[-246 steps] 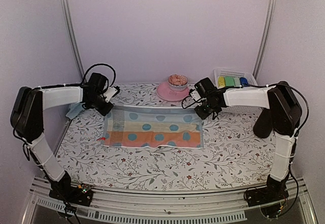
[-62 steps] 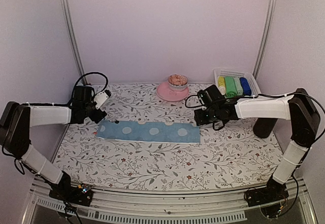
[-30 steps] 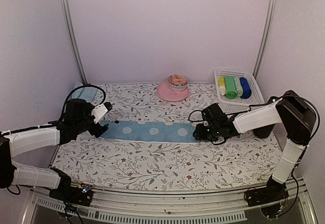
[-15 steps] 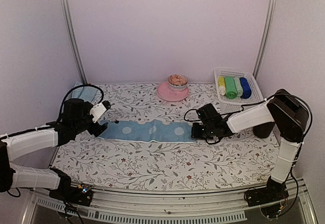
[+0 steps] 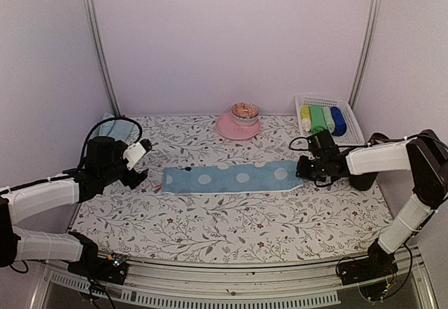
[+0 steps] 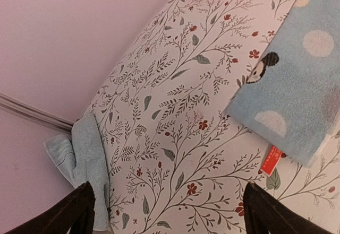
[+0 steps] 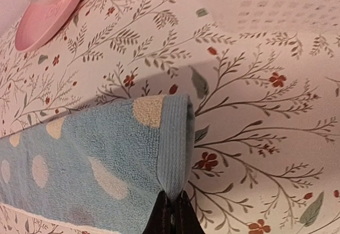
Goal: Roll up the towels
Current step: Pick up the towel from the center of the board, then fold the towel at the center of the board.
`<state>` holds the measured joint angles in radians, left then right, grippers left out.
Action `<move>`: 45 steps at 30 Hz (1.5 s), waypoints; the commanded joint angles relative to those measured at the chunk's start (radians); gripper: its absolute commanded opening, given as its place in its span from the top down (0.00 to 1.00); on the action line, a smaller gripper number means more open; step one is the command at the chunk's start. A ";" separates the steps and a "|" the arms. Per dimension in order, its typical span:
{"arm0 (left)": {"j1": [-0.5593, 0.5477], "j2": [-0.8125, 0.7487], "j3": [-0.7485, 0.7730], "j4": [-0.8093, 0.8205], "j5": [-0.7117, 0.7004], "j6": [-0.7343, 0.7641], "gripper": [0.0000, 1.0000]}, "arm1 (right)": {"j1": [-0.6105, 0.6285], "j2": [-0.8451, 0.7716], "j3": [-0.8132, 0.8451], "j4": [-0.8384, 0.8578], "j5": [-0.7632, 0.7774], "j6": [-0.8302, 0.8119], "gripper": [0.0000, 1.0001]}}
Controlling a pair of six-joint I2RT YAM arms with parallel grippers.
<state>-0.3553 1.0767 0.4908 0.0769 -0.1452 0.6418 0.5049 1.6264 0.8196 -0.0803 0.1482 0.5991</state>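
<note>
Item: folded blue dotted towel (image 5: 231,178), lying flat across the tabletop (image 5: 231,232). My right fingers (image 7: 166,221): pinched shut on its right end. My left fingers (image 6: 71,213): spread wide, empty, just off its left end.

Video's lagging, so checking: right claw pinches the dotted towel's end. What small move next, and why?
Probably keep moving the right claw rightward to pull the towel across the table: it is shut on the right end, the folded strip lies flat and straight, and the left claw is open, off the other end.
</note>
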 commanded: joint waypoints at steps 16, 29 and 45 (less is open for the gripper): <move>0.002 0.005 -0.037 0.022 0.014 -0.016 0.03 | 0.063 -0.088 0.160 0.006 -0.330 -0.248 0.98; 0.043 0.014 -0.046 0.050 0.007 -0.028 0.03 | 0.251 0.268 0.576 -0.027 -0.415 -0.270 0.98; 0.059 0.012 -0.056 0.064 0.017 -0.033 0.03 | 0.331 0.529 0.838 -0.024 -0.461 -0.254 0.98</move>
<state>-0.3099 1.0882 0.4438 0.1150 -0.1402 0.6193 0.8249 2.1082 1.6043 -0.1097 -0.2993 0.3405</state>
